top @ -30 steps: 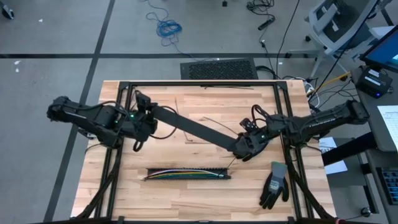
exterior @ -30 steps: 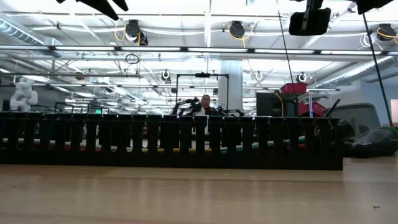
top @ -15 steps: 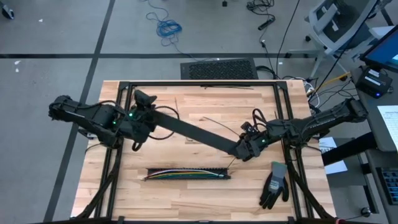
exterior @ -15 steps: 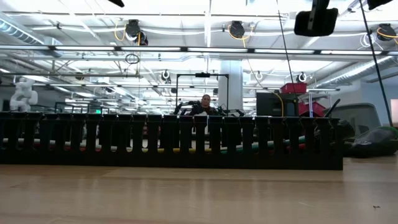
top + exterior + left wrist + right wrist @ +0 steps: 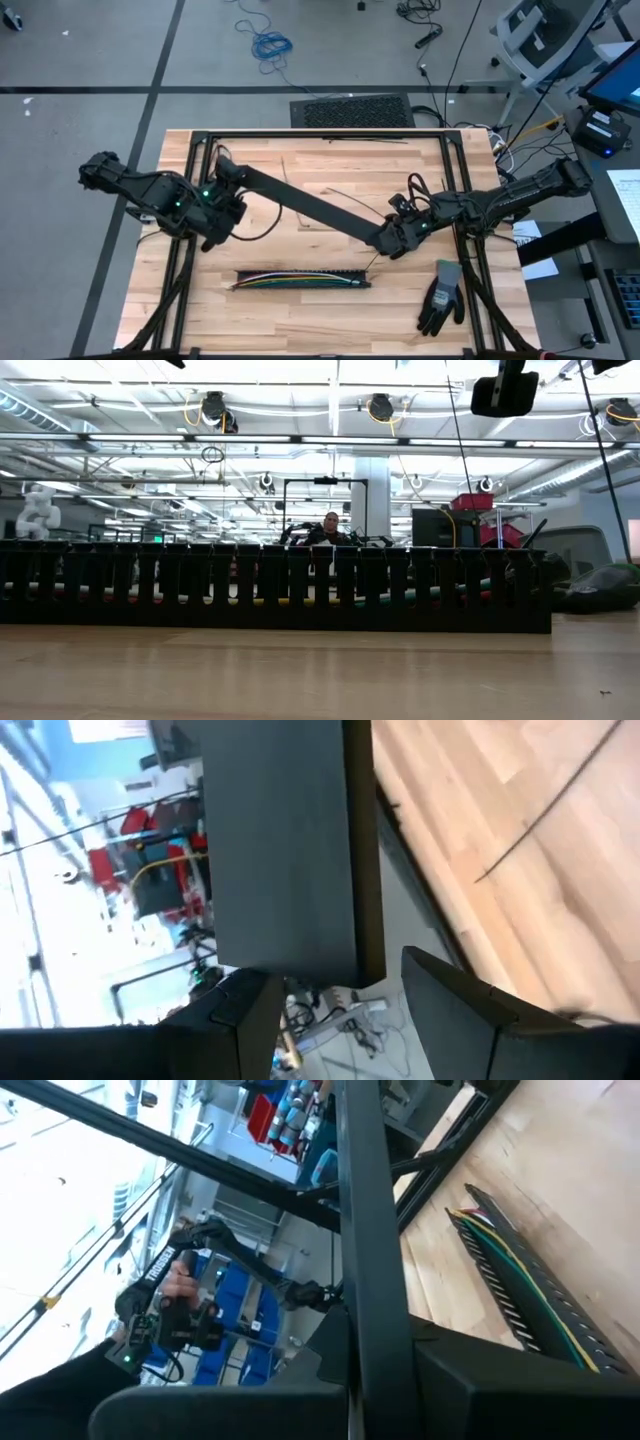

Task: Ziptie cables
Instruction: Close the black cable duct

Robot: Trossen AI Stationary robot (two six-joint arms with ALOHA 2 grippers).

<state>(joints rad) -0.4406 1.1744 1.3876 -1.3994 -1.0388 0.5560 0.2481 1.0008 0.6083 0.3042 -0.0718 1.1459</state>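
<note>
The cables (image 5: 300, 281) lie as a multicoloured bundle in the black slotted strip (image 5: 300, 275) near the table's near edge. They also show in the low view (image 5: 280, 600) and the right wrist view (image 5: 520, 1270). A long dark flat strip (image 5: 305, 205) hangs slantwise above the table between both arms. My right gripper (image 5: 388, 240) is shut on its right end. My left gripper (image 5: 222, 188) is at its left end with fingers apart (image 5: 340, 995); the strip's end (image 5: 290, 940) shows just in front of them. My right gripper pinches the long dark strip near its right end (image 5: 372, 1320) between the two fingers, coming level from the table's right side, along its length. The strip is lifted clear of the table and runs away from the fingers edge-on. My left gripper: I cannot tell whether it touches the strip's left end.
A grey and black glove (image 5: 440, 298) lies near the table's right near corner. Single thin dark strands (image 5: 345, 190) lie on the wood mid-table. A black frame (image 5: 320, 133) runs round the tabletop. A person sits in the room far behind (image 5: 330, 525).
My left gripper has risen slightly and turned a little at the wrist. The strip has stayed in the air, still held at its right end.
</note>
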